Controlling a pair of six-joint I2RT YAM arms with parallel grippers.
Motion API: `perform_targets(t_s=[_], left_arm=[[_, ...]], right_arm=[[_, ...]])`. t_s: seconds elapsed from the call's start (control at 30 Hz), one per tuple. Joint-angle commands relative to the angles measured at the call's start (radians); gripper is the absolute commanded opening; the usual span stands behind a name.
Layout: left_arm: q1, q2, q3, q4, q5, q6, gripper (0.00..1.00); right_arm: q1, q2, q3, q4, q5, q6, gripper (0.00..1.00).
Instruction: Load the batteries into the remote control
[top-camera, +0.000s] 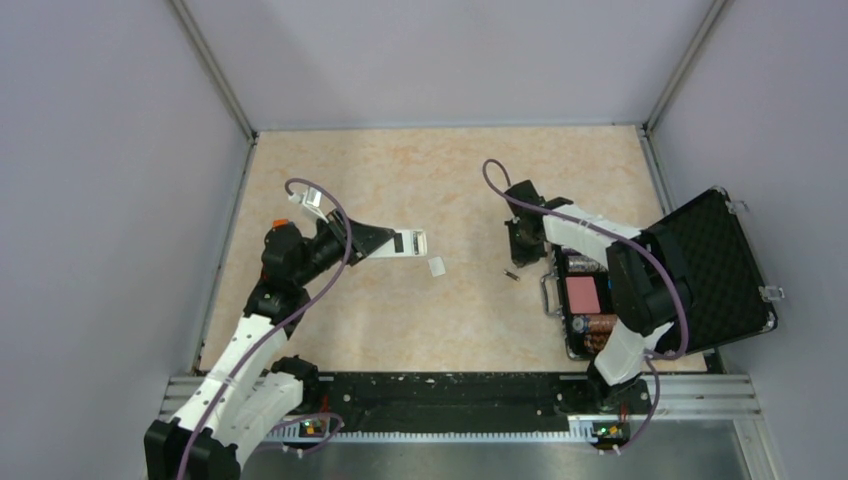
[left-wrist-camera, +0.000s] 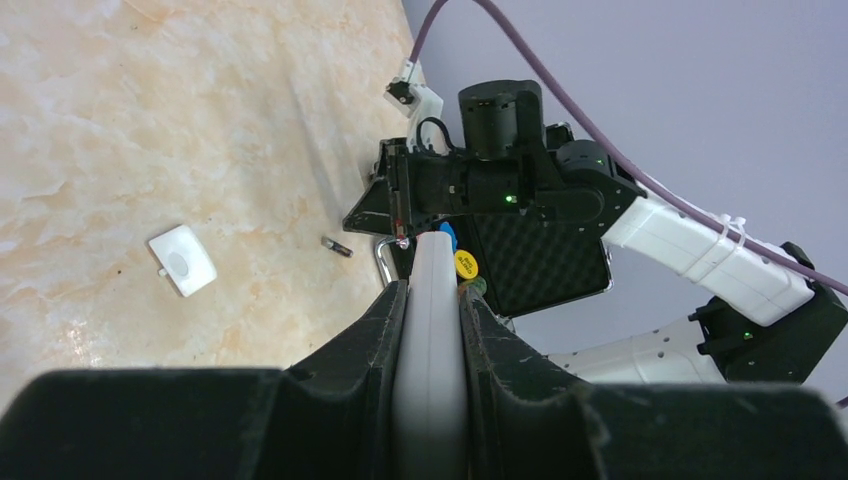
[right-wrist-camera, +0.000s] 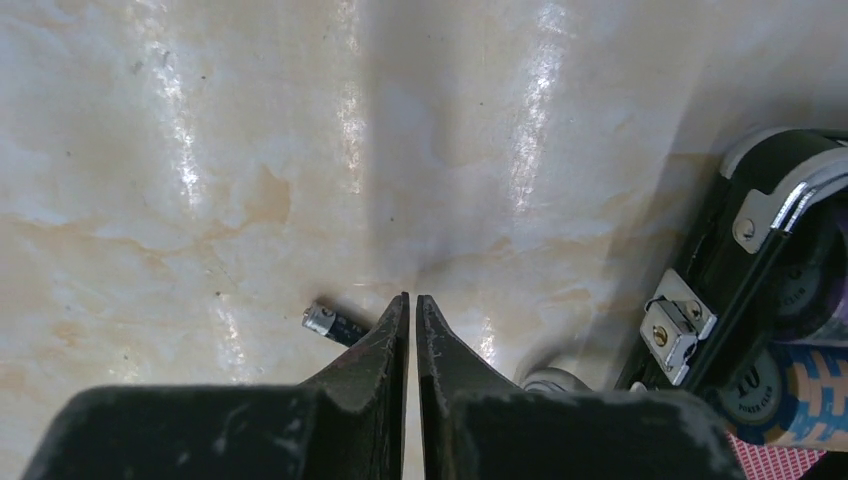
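Left claw (left-wrist-camera: 432, 290) clenched on slim white plastic remote control (top-camera: 405, 242). Right claw (right-wrist-camera: 411, 300) pinched closed, empty. Tiny dark cylindrical battery (right-wrist-camera: 333, 324) lies on beige marbled table (top-camera: 400, 330), just beside claw tip, outside jaws. Risk: closed fingers nudge battery and it rolls away. Second battery in remote's open compartment. Readable: "10" on striped poker chip (right-wrist-camera: 775, 382).

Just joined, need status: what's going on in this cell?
The left gripper is clamped on the remote control, holding it out toward the right arm. The right gripper is low over the table, fingers nearly together with nothing between them, right beside one battery lying loose. A small white square piece lies between the arms. A second battery is visible in the remote's compartment.
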Motion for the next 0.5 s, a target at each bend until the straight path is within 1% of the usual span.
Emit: perform_targets(t_s=[0.0, 0.1, 0.27, 0.33, 0.4, 0.47], left_arm=[[0.006, -0.028, -0.008, 0.066, -0.006, 0.004, 0.00], [0.008, -0.039, -0.008, 0.057, -0.015, 0.013, 0.00], [0.011, -0.061, -0.009, 0.030, -0.036, 0.031, 0.00], [0.012, -0.068, -0.007, 0.013, -0.050, 0.039, 0.00], [0.014, -0.072, -0.002, -0.005, -0.069, 0.049, 0.00], [0.015, -0.077, 0.003, -0.020, -0.086, 0.060, 0.00]], right_arm=[[0.000, -0.115, 0.025, -0.010, -0.004, 0.091, 0.06], [0.010, -0.166, 0.023, 0.002, -0.040, 0.195, 0.12], [0.081, -0.231, -0.020, 0.018, -0.044, 0.314, 0.32], [0.127, -0.254, -0.045, 0.031, -0.032, 0.360, 0.35], [0.154, -0.269, -0.076, 0.045, -0.024, 0.440, 0.37], [0.166, -0.315, -0.151, 0.101, -0.033, 0.583, 0.40]])
